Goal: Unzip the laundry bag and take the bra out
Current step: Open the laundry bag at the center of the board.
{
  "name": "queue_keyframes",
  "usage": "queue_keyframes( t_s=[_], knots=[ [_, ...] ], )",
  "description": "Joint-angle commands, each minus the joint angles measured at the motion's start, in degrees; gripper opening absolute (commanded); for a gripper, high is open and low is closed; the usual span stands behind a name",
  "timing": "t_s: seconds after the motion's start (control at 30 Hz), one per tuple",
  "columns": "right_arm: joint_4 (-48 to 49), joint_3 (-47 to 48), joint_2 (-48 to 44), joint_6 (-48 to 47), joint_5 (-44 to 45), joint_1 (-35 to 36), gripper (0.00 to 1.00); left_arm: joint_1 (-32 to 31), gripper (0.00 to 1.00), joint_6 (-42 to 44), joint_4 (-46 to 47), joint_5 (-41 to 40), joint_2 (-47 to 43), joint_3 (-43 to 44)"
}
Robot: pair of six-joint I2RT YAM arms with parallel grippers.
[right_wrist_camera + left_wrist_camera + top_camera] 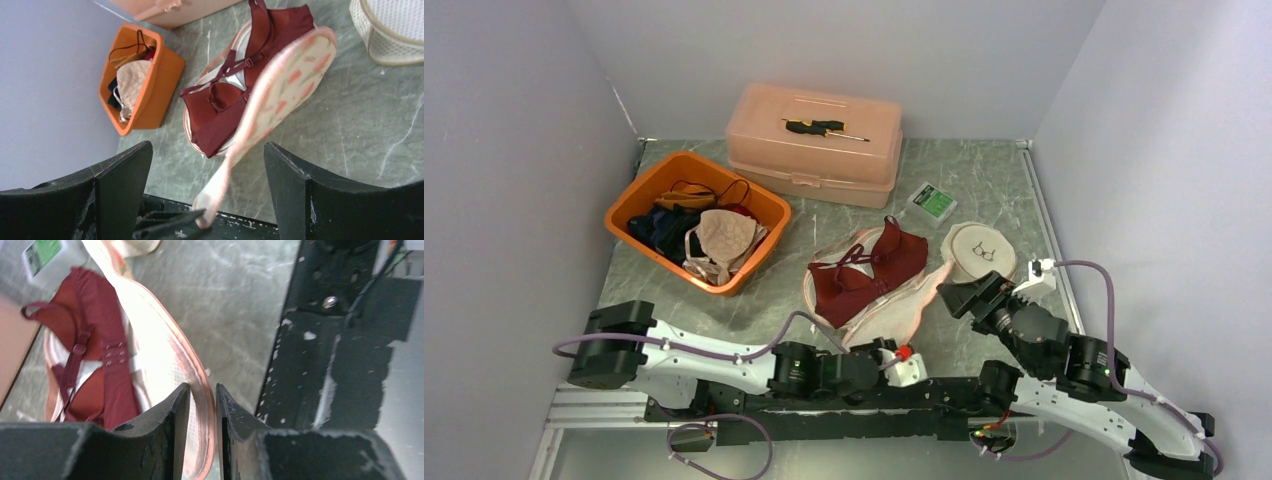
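The pink mesh laundry bag point(894, 310) lies unzipped on the table, its flap folded back toward the arms. The dark red bra point(869, 270) rests on the bag's lower half, in the open. In the left wrist view the bra point(107, 370) sits left of the bag's pink rim point(165, 355). That rim runs between the fingers of my left gripper point(202, 390), whose jaws stand slightly apart. My right gripper point(207, 150) hovers wide open above the flap point(290, 80) and bra point(225, 107), holding nothing. From above, it point(959, 295) is just right of the bag.
An orange basket point(634, 205) of clothes stands at the left. A pink toolbox point(814, 150) with a screwdriver point(824, 127) on top is at the back. A green-and-white box point(932, 203) and a round white mesh pouch point(979, 252) lie right of the bag.
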Motion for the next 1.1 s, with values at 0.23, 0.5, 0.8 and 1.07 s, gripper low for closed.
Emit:
queue_keyframes(
  t_s=[0.23,0.5,0.8,1.07],
  knots=[
    [0.3,3.8,2.9,-6.8,2.4,0.0,0.86,-2.6,0.61,-2.6,2.9,-3.3,1.1,4.6],
    [6.6,-6.1,7.0,-3.4,2.7,0.0,0.84,13.9,0.65,-25.6,-15.3,-6.5,-4.6,5.8],
    [23.3,-20.1,11.8,-0.5,-0.5,-2.6,0.83,21.3,0.69,-51.7,-32.8,-8.9,0.0,5.4],
    [41.1,-26.4,17.6,-8.2,-26.8,-21.6,0.82,30.6,0.74,-53.0,-26.1,-1.4,-10.3,-3.2]
  ],
)
